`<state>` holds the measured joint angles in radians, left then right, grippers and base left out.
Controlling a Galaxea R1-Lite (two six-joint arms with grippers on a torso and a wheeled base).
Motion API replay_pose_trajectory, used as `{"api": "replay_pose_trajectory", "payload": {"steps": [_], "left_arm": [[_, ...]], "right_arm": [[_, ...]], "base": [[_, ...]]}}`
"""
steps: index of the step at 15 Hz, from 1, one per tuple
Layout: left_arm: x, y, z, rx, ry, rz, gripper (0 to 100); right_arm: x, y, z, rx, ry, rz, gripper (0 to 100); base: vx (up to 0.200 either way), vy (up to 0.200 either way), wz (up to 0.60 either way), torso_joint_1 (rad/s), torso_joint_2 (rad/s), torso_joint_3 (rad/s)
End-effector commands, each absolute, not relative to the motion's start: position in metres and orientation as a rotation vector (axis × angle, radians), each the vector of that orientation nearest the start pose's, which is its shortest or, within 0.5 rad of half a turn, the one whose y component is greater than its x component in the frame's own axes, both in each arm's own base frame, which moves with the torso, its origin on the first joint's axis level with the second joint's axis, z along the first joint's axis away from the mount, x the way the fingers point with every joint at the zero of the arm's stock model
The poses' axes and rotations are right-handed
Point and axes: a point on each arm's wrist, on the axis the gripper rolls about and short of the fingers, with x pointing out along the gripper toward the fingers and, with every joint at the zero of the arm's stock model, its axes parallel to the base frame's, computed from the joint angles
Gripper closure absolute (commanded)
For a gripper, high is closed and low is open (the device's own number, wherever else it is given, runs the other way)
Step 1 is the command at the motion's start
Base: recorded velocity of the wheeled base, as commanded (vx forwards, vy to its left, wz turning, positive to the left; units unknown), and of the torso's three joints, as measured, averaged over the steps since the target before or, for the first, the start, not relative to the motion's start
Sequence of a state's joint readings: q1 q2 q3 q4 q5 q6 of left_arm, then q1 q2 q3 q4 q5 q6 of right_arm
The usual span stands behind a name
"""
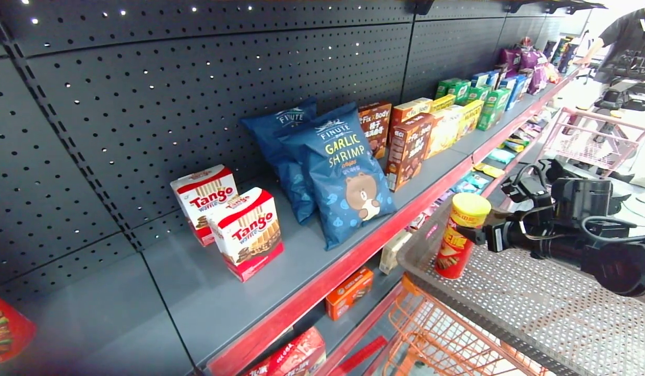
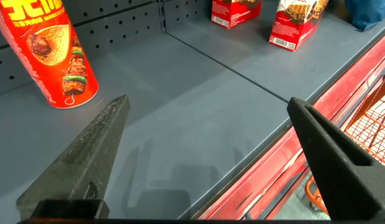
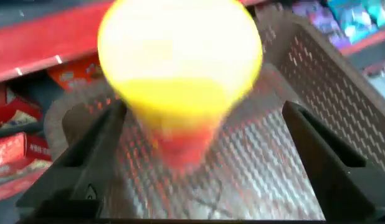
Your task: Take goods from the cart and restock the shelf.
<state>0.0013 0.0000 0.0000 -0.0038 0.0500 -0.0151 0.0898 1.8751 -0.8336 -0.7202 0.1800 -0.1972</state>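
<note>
The yellow-lidded red cylindrical snack can point(image 3: 180, 68) is standing in the grey mesh cart tray point(image 1: 510, 292), sitting unclasped between the wide-open jaws of the right gripper point(image 3: 205, 112).

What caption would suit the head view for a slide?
Right gripper open around a yellow-lidded red canister standing in the cart basket, beside the shelf.

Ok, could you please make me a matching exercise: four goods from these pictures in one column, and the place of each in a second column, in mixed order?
Goods:
1. yellow-lidded can
2. front blue bag
3. orange box
4. front wafer box

Places:
a. lower shelf
b. cart's grey tray
c. upper shelf, beside the brown boxes
d. upper shelf, left of the front blue bag

Pairs: 1-b, 2-c, 3-a, 4-d.
</note>
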Motion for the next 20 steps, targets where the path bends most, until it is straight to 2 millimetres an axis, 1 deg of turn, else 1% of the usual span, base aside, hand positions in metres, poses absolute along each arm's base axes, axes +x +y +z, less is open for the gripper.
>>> {"api": "replay_pose_trajectory", "payload": {"steps": [1,2,4,8,13,16,19,20], "left_arm": [[-0.023,0.001,0.076,-0.015,-0.005,0.052,0],[-0.023,0.001,0.076,-0.015,-0.005,0.052,0],[-0.023,0.001,0.076,-0.015,-0.005,0.052,0],[-0.023,0.001,0.076,-0.015,-0.005,0.052,0],[-0.023,0.001,0.076,-0.015,-0.005,0.052,0],[-0.023,0.001,0.076,-0.015,-0.005,0.052,0],[-0.023,0.001,0.076,-0.015,-0.005,0.052,0],[-0.023,0.001,0.076,-0.015,-0.005,0.052,0]], "right_arm": [[0.358,0.038,0.127,-0.176,0.304,0.311,0],[0.358,0.038,0.126,-0.176,0.304,0.311,0],[0.37,0.039,0.123,-0.167,0.292,0.348,0],[0.386,0.042,0.112,-0.166,0.273,0.36,0],[0.396,0.046,0.111,-0.158,0.245,0.411,0],[0.398,0.046,0.103,-0.158,0.252,0.411,0],[0.399,0.046,0.101,-0.156,0.247,0.412,0],[0.401,0.047,0.097,-0.155,0.256,0.413,0]], "base": [[0.0,0.0,0.0,0.0,0.0,0.0],[0.0,0.0,0.0,0.0,0.0,0.0],[0.0,0.0,0.0,0.0,0.0,0.0],[0.0,0.0,0.0,0.0,0.0,0.0],[0.0,0.0,0.0,0.0,0.0,0.0],[0.0,0.0,0.0,0.0,0.0,0.0],[0.0,0.0,0.0,0.0,0.0,0.0],[0.0,0.0,0.0,0.0,0.0,0.0]]}}
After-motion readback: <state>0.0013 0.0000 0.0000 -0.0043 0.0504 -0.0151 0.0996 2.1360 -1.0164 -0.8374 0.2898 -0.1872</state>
